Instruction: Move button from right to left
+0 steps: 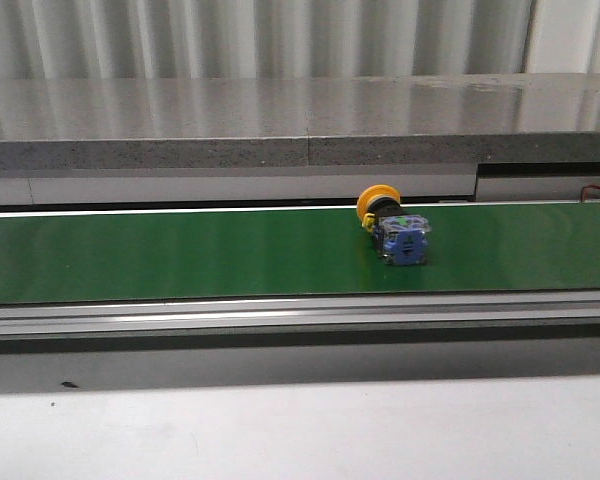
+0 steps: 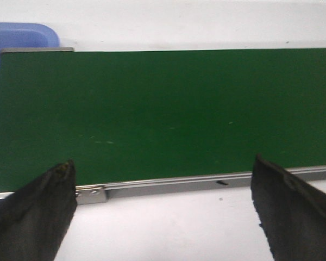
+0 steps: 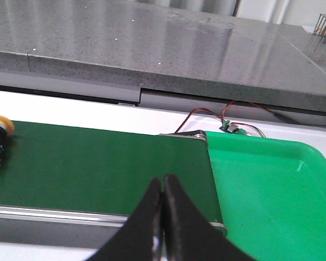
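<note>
The button (image 1: pixel 393 228) lies on its side on the green belt (image 1: pixel 180 255), right of middle. The left gripper (image 2: pixel 163 209) is wide; the right gripper (image 3: pixel 162 217) is closed, holding nothing.

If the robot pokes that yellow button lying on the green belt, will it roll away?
Probably not far. The button lies on its side: its round yellow head could turn a little, but its blocky blue-grey body looks likely to stop it. It seems rigid, not floppy.

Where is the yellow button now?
In the front view, the button lies on its side on the green belt, right of centre, near the belt's far edge.
</note>
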